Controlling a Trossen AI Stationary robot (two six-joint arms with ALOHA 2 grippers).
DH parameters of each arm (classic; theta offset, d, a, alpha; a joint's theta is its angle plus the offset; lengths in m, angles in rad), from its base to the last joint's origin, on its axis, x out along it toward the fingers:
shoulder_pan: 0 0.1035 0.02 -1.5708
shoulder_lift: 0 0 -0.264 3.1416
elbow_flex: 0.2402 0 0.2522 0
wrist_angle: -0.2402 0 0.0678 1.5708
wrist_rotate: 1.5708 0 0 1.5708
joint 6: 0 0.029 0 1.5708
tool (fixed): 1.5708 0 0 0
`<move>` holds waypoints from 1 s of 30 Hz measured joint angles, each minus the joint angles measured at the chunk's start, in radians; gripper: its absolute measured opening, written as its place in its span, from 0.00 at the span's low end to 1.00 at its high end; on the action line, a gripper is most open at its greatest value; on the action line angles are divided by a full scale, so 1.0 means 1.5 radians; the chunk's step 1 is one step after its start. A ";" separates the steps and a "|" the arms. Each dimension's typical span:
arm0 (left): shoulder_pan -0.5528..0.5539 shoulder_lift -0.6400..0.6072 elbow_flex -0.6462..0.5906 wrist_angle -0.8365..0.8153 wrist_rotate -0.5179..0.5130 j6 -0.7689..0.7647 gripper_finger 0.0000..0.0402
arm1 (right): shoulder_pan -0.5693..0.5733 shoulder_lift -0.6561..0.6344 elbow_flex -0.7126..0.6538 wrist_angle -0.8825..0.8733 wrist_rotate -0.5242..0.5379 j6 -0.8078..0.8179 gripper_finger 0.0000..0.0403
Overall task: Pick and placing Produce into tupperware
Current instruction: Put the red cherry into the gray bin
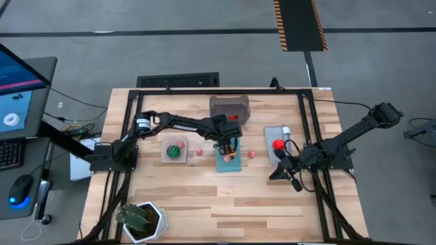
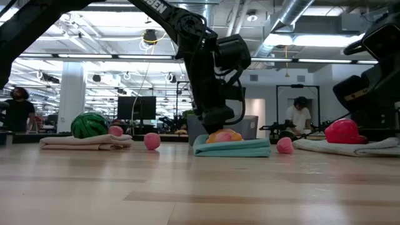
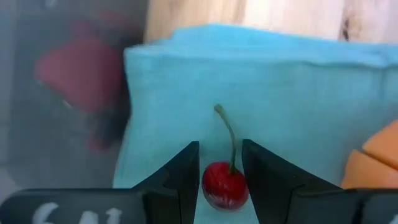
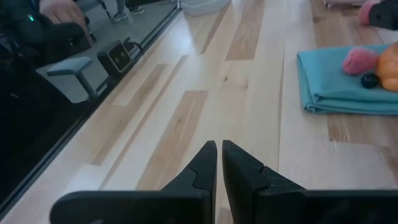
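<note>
My left gripper [image 1: 228,146] points down onto the blue mat [image 1: 228,165], with a small red cherry [image 3: 225,183] between its fingers. An orange piece [image 3: 380,163] lies on the same mat; in the low view it shows as an orange-pink lump [image 2: 224,135] beside the fingers. The grey tupperware [image 1: 229,107] stands just past the mat's far edge with a red piece [image 1: 234,117] inside. My right gripper [image 1: 294,178] waits shut over the wood near the table's right side, its fingers [image 4: 219,144] pointing across the table toward the blue mat [image 4: 329,84]. My left gripper [image 3: 221,146] has not yet closed on the cherry's round red body [image 3: 214,186] between its two fingers, one on each side. It comes from above, pointing down. The stem [image 3: 229,134] sticks out ahead of the fingertips, over the blue mat [image 3: 280,81].
A green melon [image 1: 176,150] sits on a tan mat, and a red piece [image 1: 278,144] on a grey mat. Two pink balls [image 1: 199,152] [image 1: 251,154] lie on the wood either side of the blue mat. A potted plant [image 1: 142,219] stands at the near left corner.
</note>
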 joint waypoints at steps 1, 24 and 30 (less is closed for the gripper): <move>0.000 0.000 0.000 0.000 0.000 0.000 0.28 | 0.000 0.000 0.000 -0.001 0.000 0.000 0.12; 0.000 -0.002 0.001 -0.007 -0.001 0.018 0.00 | 0.000 0.000 0.000 -0.001 0.000 0.000 0.12; -0.004 -0.010 0.001 -0.005 -0.018 0.028 0.00 | 0.000 0.000 0.000 -0.001 0.000 0.000 0.12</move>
